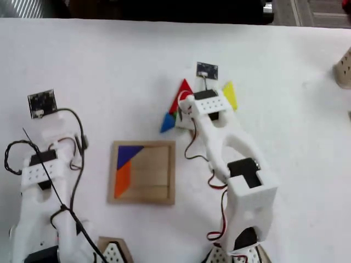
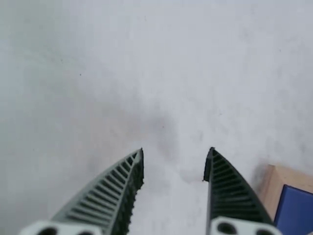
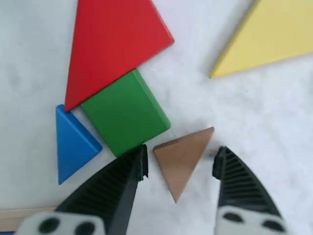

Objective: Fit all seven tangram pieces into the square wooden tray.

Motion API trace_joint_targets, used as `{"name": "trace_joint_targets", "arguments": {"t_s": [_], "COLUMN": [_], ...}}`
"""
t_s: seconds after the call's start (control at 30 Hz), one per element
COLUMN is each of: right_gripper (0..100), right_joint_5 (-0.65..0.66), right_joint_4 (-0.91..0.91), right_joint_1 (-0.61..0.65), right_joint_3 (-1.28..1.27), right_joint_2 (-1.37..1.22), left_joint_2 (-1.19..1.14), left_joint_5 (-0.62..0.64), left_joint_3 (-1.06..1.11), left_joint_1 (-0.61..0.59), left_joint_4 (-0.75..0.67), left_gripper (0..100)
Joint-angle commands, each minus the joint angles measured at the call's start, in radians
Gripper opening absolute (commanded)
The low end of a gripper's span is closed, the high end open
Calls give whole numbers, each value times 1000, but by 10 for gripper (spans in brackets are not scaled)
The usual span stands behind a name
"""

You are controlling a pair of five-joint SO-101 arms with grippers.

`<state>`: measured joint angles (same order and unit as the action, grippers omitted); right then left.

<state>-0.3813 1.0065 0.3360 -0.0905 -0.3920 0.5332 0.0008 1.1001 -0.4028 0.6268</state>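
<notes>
The square wooden tray point(image 1: 170, 172) lies in the middle of the table and holds a dark blue piece point(image 1: 129, 153) and an orange piece point(image 1: 123, 179). Behind it lies a cluster of loose pieces: a red triangle point(image 3: 112, 44), a green square point(image 3: 125, 112), a small blue triangle point(image 3: 73, 144), a brown triangle point(image 3: 181, 156) and a yellow triangle point(image 3: 269, 39). My right gripper point(image 3: 180, 155) is open just above the table, one finger on each side of the brown triangle. My left gripper point(image 2: 173, 159) is open over bare table left of the tray, whose corner point(image 2: 274, 181) shows beside it.
The right arm point(image 1: 211, 107) covers part of the cluster in the high view, where the red triangle point(image 1: 182, 92) and yellow triangle point(image 1: 230, 94) stick out. A perforated wooden object point(image 1: 344, 68) stands at the far right edge. Cables hang from both arms.
</notes>
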Motion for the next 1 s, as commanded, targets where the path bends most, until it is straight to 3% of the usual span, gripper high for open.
{"name": "trace_joint_targets", "arguments": {"t_s": [0.0,0.1,0.57,0.73,0.83,0.97], "right_gripper": [148,151,145,36,32,39], "right_joint_5": [23,89,98,120,198,206], "right_joint_4": [-19,-41,15,15,15,38], "right_joint_1": [-2,-22,-59,-88,-91,-90], "right_joint_3": [35,34,123,123,123,129], "right_joint_2": [21,19,-71,-67,-65,-64], "left_joint_2": [-2,-2,-2,-2,-2,-2], "left_joint_5": [-8,-9,-9,-9,-9,-9], "left_joint_3": [-51,-51,-51,-51,-51,-51], "left_joint_1": [-5,-5,-8,-8,-8,-8], "left_joint_4": [-11,-11,-11,-11,-11,-11], "left_gripper": [216,216,215,215,215,215]}}
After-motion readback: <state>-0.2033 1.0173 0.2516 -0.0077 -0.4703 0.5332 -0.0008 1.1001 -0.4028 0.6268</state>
